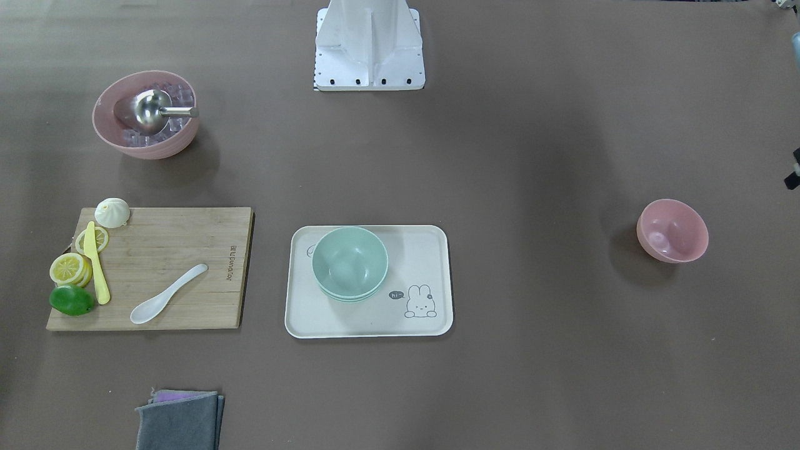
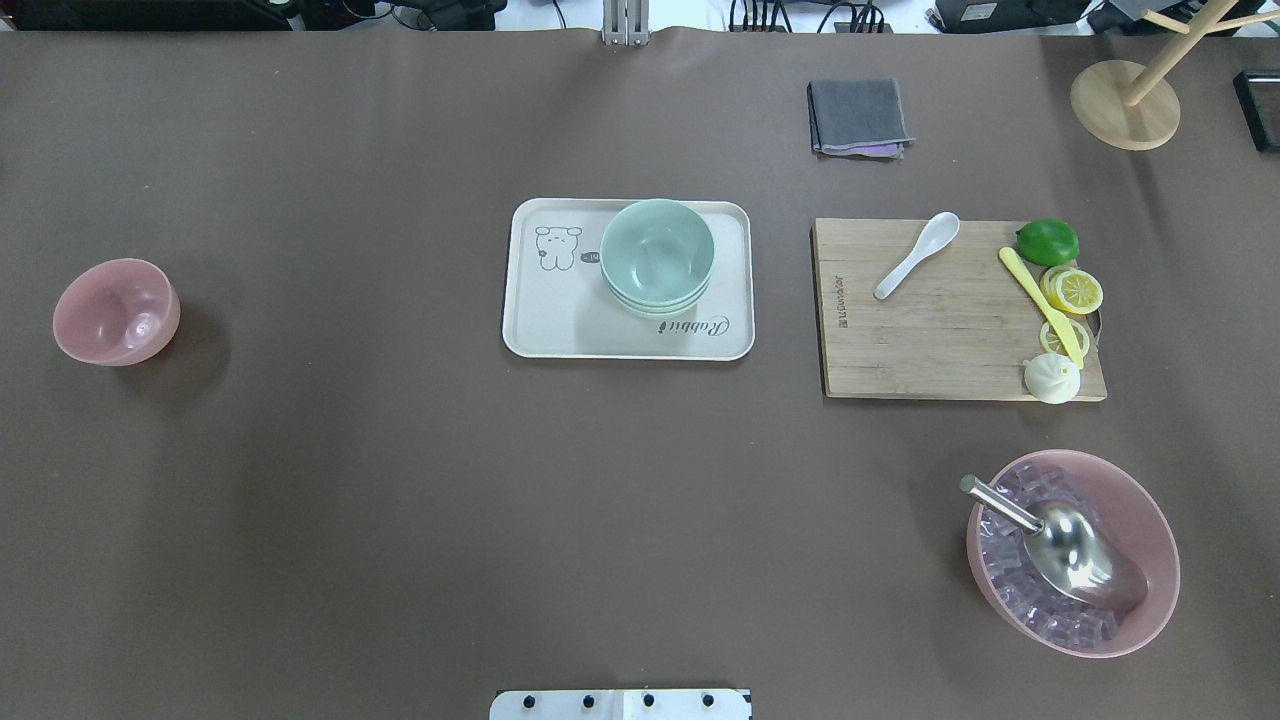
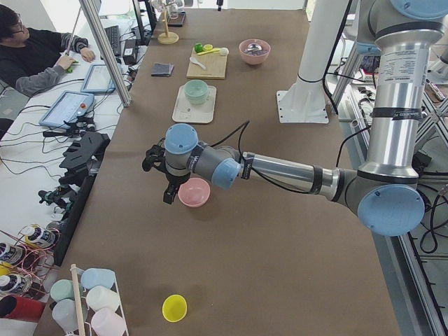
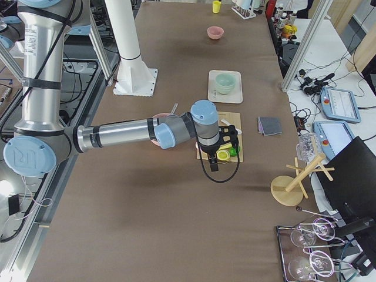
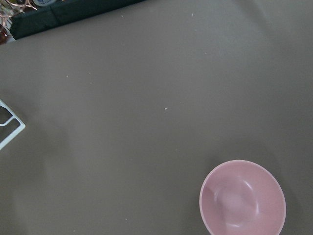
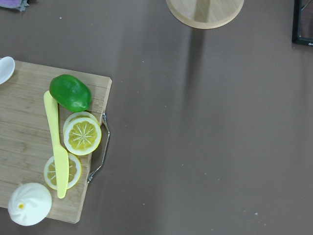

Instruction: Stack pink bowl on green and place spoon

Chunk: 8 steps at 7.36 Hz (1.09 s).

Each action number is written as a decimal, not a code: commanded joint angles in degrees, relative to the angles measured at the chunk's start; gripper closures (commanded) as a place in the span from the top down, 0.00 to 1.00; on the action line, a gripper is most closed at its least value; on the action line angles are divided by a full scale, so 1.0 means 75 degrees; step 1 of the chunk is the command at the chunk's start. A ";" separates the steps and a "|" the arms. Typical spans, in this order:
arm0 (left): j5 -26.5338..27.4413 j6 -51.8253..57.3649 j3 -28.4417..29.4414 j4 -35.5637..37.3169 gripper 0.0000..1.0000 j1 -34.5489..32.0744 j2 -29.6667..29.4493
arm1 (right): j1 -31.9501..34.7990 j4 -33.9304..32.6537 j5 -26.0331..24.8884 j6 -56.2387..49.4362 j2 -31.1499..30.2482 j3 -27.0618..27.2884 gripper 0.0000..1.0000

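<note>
Brown-covered table seen from above and from both ends. Far out on the robot's left, a small pink bowl point(image 2: 116, 311), upright, empty, alone on the cloth and well apart from everything else. At the table's middle, a cream tray point(image 2: 540, 320) with a rabbit drawing, carrying a short nested stack of mint-green bowls point(image 2: 657, 256), upright, toward the tray's far right part. To the robot's right of the tray, a wooden cutting board point(image 2: 930, 340) with a white spoon point(image 2: 916, 255) lying flat near its far edge, scoop end farthest from the robot, handle slanting back toward the tray side. Along the board's right end, a lime point(image 2: 1047, 241), lemon slices point(image 2: 1073, 290), a yellow knife point(image 2: 1042, 305) lying across the slices, and a white bun point(image 2: 1051, 378) at the near corner. Nearer the robot on the right, a larger pink bowl point(image 2: 1150, 540) full of clear cubes, with a metal scoop point(image 2: 1070, 545) resting in it. Beyond the board, a folded grey cloth point(image 2: 858, 115). Left gripper point(image 3: 159, 178) hanging above the table just beside the small pink bowl, seen only from the side; finger spread impossible to tell. Right gripper point(image 4: 226, 147) above the fruit end of the cutting board, likewise seen only from the side; finger spread impossible to tell.
</note>
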 commanded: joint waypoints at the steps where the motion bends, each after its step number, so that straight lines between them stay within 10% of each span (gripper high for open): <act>1: 0.0516 -0.0770 0.0625 -0.0115 0.99 0.0893 -0.0034 | -0.0816 0.0012 -0.0453 0.1385 0.0259 0.0000 1.00; 5: 0.1035 -0.1942 0.2091 -0.1895 0.91 0.1786 -0.0526 | -0.1088 0.0024 -0.0584 0.1556 0.0261 0.0000 1.00; 8: 0.1011 -0.1942 0.2222 -0.1932 0.51 0.1903 -0.0585 | -0.1088 0.0129 -0.0584 0.1556 0.0261 0.0000 1.00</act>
